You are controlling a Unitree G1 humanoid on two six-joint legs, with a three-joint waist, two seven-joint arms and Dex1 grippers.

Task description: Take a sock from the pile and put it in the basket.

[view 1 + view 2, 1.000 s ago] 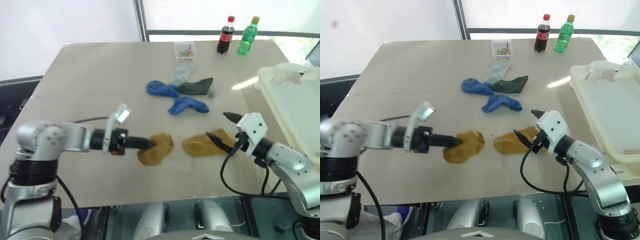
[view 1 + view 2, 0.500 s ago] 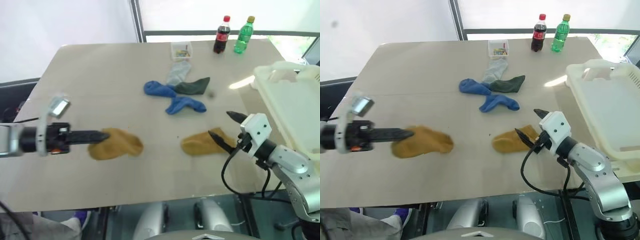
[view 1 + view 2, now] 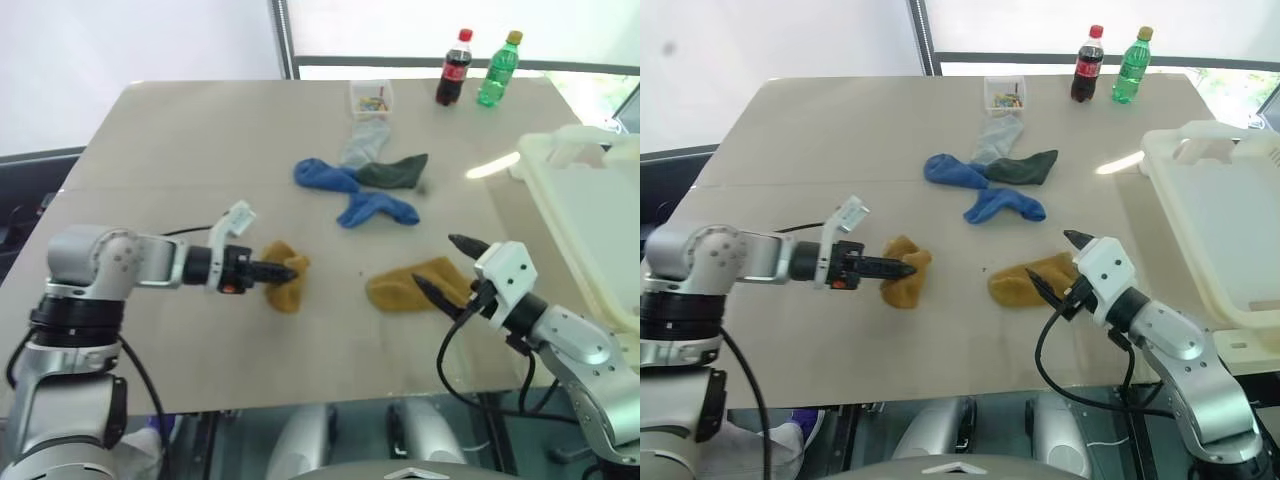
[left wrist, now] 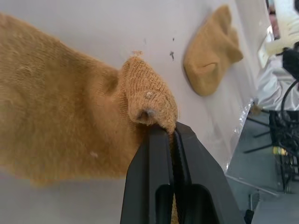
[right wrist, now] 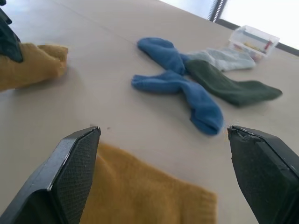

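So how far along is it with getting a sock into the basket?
Nothing looks finished: no sock shows in the visible part of the white basket. In hand: the left gripper is shut on a mustard sock low over the table. The right gripper is open over the other mustard sock. Left: carrying it to the basket; the blue, green and grey socks remain.

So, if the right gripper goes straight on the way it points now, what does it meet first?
Probably the blue sock lying nearest to it, though depth is hard to judge. The right gripper is open and hovers over the edge of a yellow sock, aimed across the table toward the socks beyond.
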